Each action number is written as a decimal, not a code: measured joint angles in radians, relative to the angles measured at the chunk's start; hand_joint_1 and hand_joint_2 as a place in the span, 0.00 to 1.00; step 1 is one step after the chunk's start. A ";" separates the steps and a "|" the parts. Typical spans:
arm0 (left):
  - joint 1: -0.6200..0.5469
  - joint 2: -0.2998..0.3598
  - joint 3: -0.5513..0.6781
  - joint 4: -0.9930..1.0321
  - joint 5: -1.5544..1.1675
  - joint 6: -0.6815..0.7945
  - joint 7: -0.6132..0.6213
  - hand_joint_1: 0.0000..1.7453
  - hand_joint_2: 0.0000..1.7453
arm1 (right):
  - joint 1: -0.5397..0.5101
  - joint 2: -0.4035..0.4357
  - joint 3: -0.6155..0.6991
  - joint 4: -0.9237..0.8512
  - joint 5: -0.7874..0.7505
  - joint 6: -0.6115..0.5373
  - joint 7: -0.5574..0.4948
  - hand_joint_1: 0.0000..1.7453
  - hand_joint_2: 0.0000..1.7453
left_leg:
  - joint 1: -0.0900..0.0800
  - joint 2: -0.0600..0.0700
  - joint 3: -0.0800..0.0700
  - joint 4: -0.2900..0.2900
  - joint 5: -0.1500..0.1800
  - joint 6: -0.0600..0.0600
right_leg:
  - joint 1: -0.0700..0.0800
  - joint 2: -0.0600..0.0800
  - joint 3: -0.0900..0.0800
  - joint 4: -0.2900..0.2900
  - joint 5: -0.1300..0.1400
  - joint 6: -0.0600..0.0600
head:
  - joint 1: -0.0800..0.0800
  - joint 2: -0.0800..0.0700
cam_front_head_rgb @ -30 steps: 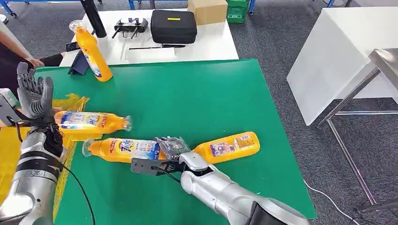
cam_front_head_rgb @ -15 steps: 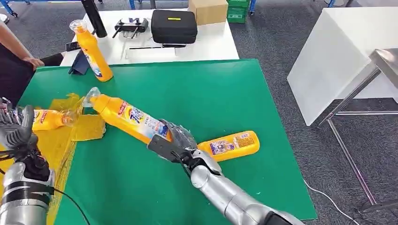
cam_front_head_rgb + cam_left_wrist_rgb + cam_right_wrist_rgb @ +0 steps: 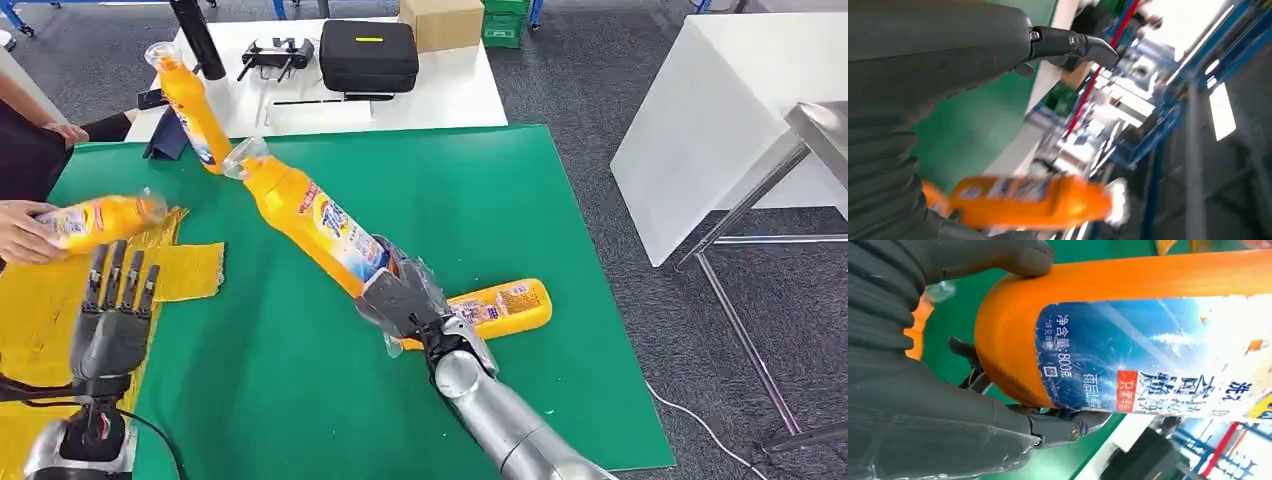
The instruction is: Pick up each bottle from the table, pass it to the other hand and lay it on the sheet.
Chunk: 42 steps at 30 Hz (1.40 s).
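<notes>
the right hand (image 3: 405, 300) grips the raised bottle (image 3: 305, 215) by its base, cap slanted toward the left hand (image 3: 115, 320), which waits with fingers apart, holding nothing, likely for the handover.

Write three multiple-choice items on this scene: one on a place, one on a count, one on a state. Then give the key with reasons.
1. Where does the bottle not held by anyone and lying flat rest?
A. on the yellow sheet
B. on the green table top, by the right hand
C. on the white table

2. How many orange bottles show in the head view?
A. two
B. three
C. four

3. What is the left hand doing?
A. holding nothing, fingers apart
B. gripping a bottle
C. pressing the black case

Key:
1 B: the lying bottle rests on the green table top beside the right hand.
2 C: that one, the raised bottle, a standing bottle, and the bottle in a person's hand.
3 A: the left hand hangs open over the yellow sheet.
</notes>
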 measured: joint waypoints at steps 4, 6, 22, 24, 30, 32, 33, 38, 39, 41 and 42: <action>0.050 0.004 -0.086 -0.065 -0.018 0.005 -0.011 0.00 1.00 | 0.003 0.010 0.009 -0.027 0.008 0.018 0.001 1.00 1.00 | 0.001 -0.001 -0.001 0.000 0.000 0.000 | 0.000 0.000 0.000 0.000 0.000 0.000 | 0.000 0.000; 0.062 0.010 -0.127 -0.088 -0.041 0.019 -0.021 0.00 1.00 | 0.004 0.015 0.023 -0.040 0.011 0.029 0.004 1.00 1.00 | 0.001 0.000 -0.001 0.000 0.000 0.000 | 0.000 0.000 0.000 0.000 0.000 0.000 | 0.000 0.000; 0.104 0.036 -0.212 -0.147 -0.059 0.065 -0.053 0.00 1.00 | 0.047 0.070 0.217 -0.094 0.044 0.072 0.034 1.00 1.00 | 0.001 -0.001 -0.001 0.000 0.000 0.000 | 0.000 0.000 0.000 0.000 0.000 0.000 | 0.000 0.000; 0.106 0.037 -0.213 -0.148 -0.059 0.066 -0.054 0.00 1.00 | 0.051 0.074 0.243 -0.091 0.044 0.077 0.034 1.00 1.00 | 0.001 -0.001 -0.001 0.000 0.000 0.000 | 0.000 0.000 0.000 0.000 0.000 0.000 | 0.000 0.000; 0.112 0.039 -0.214 -0.154 -0.059 0.071 -0.055 0.00 1.00 | 0.061 0.081 0.281 -0.079 0.044 0.082 0.034 1.00 1.00 | 0.001 -0.001 -0.001 0.000 0.000 0.000 | 0.000 0.000 0.000 0.000 0.000 0.000 | 0.000 0.000; 0.112 0.040 -0.215 -0.155 -0.059 0.075 -0.054 0.00 1.00 | 0.059 0.085 0.298 -0.059 0.042 0.093 0.033 1.00 1.00 | 0.001 -0.001 -0.001 0.000 0.000 0.000 | 0.000 0.000 0.000 0.000 0.000 0.000 | 0.000 0.000; 0.112 0.042 -0.215 -0.155 -0.059 0.076 -0.054 0.00 1.00 | 0.058 0.087 0.306 -0.045 0.037 0.098 0.031 1.00 1.00 | 0.001 -0.001 0.000 0.000 0.000 0.000 | 0.000 0.000 0.000 0.000 0.000 0.000 | 0.000 0.000; 0.112 0.048 -0.225 -0.156 -0.075 0.092 -0.057 0.63 1.00 | 0.045 0.095 0.322 0.006 0.019 0.100 0.009 1.00 1.00 | 0.001 0.000 0.000 0.000 0.000 0.000 | 0.000 0.000 0.000 0.000 0.000 0.000 | 0.000 0.000; 0.111 0.049 -0.226 -0.157 -0.078 0.093 -0.057 0.82 1.00 | 0.042 0.096 0.326 0.014 0.018 0.100 0.008 1.00 1.00 | 0.001 0.000 0.000 0.000 0.000 0.000 | 0.000 0.000 0.000 0.000 0.000 0.000 | 0.000 0.000; 0.112 0.051 -0.227 -0.158 -0.083 0.096 -0.061 0.28 1.00 | 0.040 0.096 0.328 0.023 0.016 0.100 0.007 1.00 1.00 | 0.001 -0.001 0.000 0.000 0.000 0.000 | 0.000 0.000 0.000 0.000 0.000 0.000 | 0.000 0.000; 0.112 0.051 -0.228 -0.159 -0.089 0.097 -0.066 0.01 1.00 | 0.040 0.096 0.329 0.025 0.013 0.101 0.007 1.00 1.00 | 0.001 -0.001 0.000 0.000 0.000 0.000 | 0.000 0.000 0.000 0.000 0.000 0.000 | 0.000 0.000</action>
